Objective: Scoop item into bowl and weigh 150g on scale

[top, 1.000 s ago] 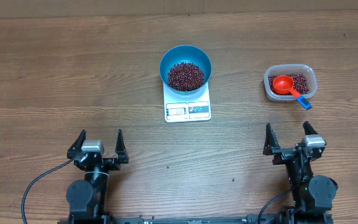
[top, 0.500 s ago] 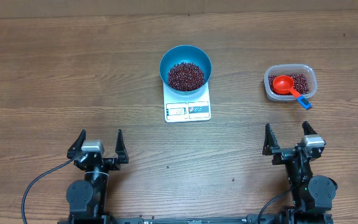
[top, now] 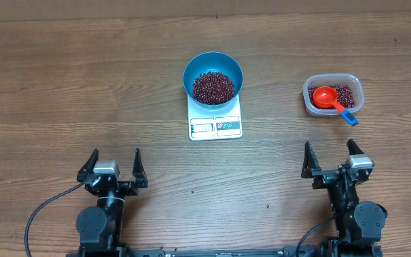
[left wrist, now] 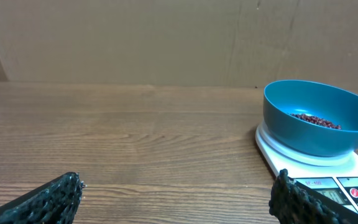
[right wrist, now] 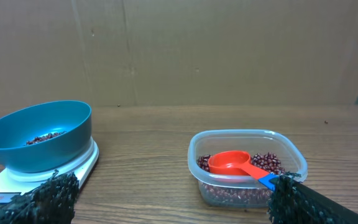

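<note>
Count, as I see it: one blue bowl (top: 190, 71), one white scale (top: 215, 127), one clear tub (top: 307, 96), one red scoop (top: 325, 98). Bean heaps (top: 213, 86): two, one at twelve o'clock, the other heap (top: 345, 93) at two o'clock. My grippers: two, left gripper (top: 113, 163) and right gripper (top: 328, 155).

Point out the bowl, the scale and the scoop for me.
bowl (top: 189, 76), overhead view, left inner wall
scale (top: 215, 128), overhead view, bare front panel
scoop (top: 325, 97), overhead view, red cup part
</note>
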